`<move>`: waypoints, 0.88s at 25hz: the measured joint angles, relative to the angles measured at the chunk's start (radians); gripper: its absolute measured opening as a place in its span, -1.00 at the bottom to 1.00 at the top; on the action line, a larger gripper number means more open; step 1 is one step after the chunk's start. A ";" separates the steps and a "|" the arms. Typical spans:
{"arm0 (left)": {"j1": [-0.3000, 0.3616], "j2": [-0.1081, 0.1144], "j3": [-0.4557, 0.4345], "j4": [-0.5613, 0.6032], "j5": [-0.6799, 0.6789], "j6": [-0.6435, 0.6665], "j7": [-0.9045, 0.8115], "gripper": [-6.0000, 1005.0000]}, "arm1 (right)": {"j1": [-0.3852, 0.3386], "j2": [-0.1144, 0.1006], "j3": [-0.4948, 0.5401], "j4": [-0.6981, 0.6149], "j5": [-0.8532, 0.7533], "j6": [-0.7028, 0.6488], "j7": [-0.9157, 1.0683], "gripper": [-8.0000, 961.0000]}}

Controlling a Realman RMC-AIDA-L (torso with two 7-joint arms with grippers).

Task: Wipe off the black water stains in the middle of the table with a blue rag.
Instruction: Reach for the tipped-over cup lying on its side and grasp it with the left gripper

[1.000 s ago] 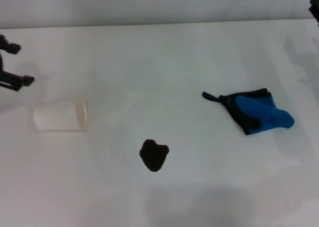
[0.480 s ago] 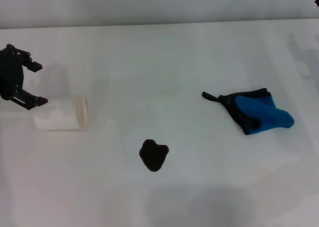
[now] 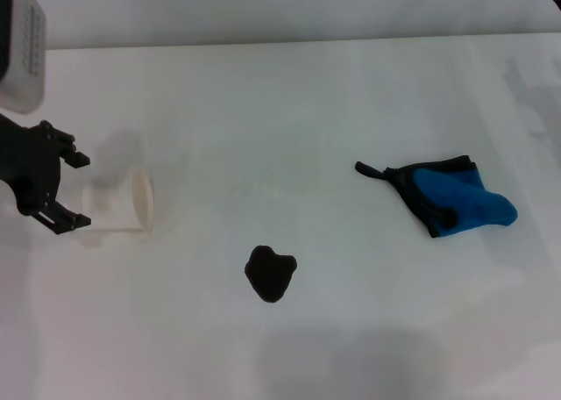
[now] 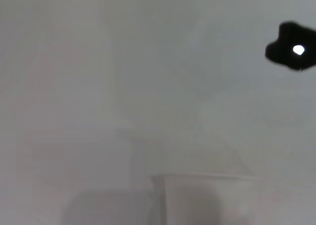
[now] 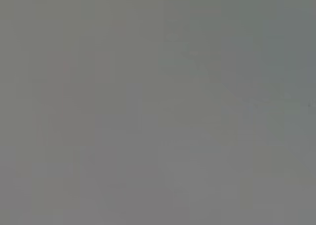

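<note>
The black water stain [image 3: 270, 273] is a glossy heart-like blotch in the middle of the white table [image 3: 289, 110]; the left wrist view also catches the stain [image 4: 292, 51]. The blue rag [image 3: 458, 198], with black edging and a loop tail, lies crumpled to the stain's right, untouched. My left gripper [image 3: 81, 189] is at the far left, open, one finger on each side of the closed end of a white paper cup [image 3: 123, 203] lying on its side. My right gripper is almost out of view; its wrist view shows only plain grey.
The paper cup's mouth faces the stain, about a cup's length of bare table between them. The cup's rim [image 4: 202, 176] shows faintly in the left wrist view. The table's back edge [image 3: 307, 42] meets a pale wall.
My left gripper has come forward and rightward to the cup, its fingers now straddling the cup's closed end. The right arm's tip is still at the top right corner. Stain and rag are unmoved.
</note>
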 joint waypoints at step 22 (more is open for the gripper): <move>0.041 -0.076 -0.004 -0.104 0.045 0.236 0.088 0.74 | -0.014 0.004 -0.004 0.038 -0.002 0.008 0.031 0.76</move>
